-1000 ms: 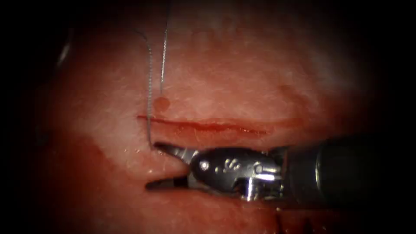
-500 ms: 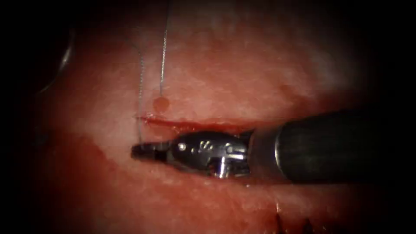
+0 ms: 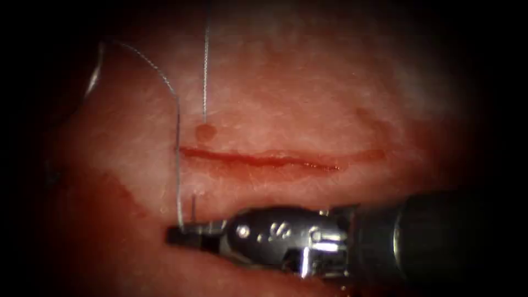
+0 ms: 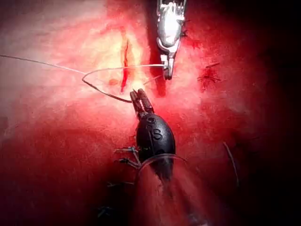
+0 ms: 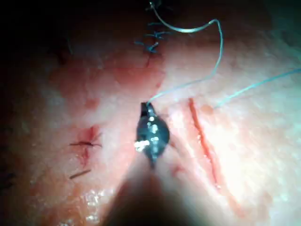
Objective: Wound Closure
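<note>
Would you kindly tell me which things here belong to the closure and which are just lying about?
In use: right tool, shut on the thread; left tool, shut on the needle near one end, outside the tissue, left of the cut.
Lying about: older stitches; cut ends of thread; red fluid.

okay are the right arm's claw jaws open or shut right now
Shut, on the thread. In the endoscope view the right claw has its jaws pressed together with the thread running up from the tip, across the cut.
</note>
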You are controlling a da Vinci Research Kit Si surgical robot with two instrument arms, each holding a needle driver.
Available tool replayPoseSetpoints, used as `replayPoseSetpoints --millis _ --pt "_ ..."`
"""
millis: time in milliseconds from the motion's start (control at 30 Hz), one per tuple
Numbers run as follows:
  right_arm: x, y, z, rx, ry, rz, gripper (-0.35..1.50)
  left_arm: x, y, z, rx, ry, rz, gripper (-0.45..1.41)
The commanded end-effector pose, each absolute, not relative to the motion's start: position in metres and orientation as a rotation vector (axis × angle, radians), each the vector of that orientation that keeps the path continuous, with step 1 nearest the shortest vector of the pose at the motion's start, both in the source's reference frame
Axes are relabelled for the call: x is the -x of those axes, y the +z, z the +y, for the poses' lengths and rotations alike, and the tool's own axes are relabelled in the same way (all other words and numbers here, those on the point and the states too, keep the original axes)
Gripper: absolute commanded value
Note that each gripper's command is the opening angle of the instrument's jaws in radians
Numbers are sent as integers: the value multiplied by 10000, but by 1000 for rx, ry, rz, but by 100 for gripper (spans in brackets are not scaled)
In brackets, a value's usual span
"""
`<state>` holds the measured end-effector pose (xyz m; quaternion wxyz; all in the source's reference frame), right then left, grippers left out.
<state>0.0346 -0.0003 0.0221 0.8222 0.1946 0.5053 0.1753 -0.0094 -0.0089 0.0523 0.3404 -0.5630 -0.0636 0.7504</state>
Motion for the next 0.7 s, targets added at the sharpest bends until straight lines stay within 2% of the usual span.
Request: replayPoseSetpoints --millis 33,233,267,333,367,400,467,700 --pt "-357 197 -21 -432 372 1077 -35 97 530 -103 1462 1951 -169 -45" --pt "-367 156 -30 -480 357 1093 -35 94 532 -103 1461 1945 -169 -45" --pt "-367 155 -30 -475 355 1099 -28 93 531 -102 1462 1943 -167 -45" --pt "-367 157 -28 -456 334 1115 41 91 531 -101 1467 1935 -163 -45" --pt "-366 161 -25 -436 334 1123 66 89 530 -100 1473 1930 -163 -45" --pt "-365 165 -22 -421 330 1126 86 87 530 -99 1474 1925 -157 -45" --pt "-360 176 -15 -394 330 1137 113 83 531 -98 1470 1921 -147 -45" --pt "-336 214 10 -327 327 1144 116 61 537 -90 1446 1904 -95 -45"
